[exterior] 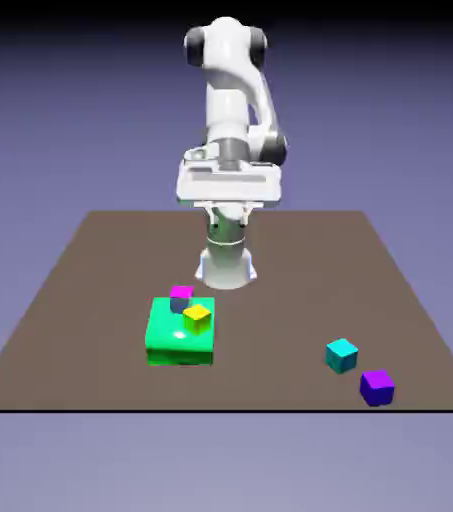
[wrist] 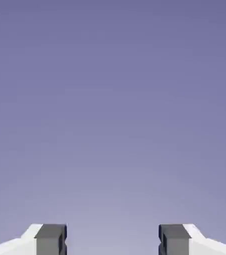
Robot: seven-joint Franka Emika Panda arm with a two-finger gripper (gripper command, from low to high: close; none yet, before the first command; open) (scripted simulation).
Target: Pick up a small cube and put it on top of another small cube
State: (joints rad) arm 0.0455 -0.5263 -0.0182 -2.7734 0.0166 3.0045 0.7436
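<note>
Yellow cube [exterior: 197, 319] atop green block [exterior: 181, 340]

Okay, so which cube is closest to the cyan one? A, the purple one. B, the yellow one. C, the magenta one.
A: the purple cube sits just beside the cyan cube, while the yellow cube and magenta cube are across the table at the green block.
</note>
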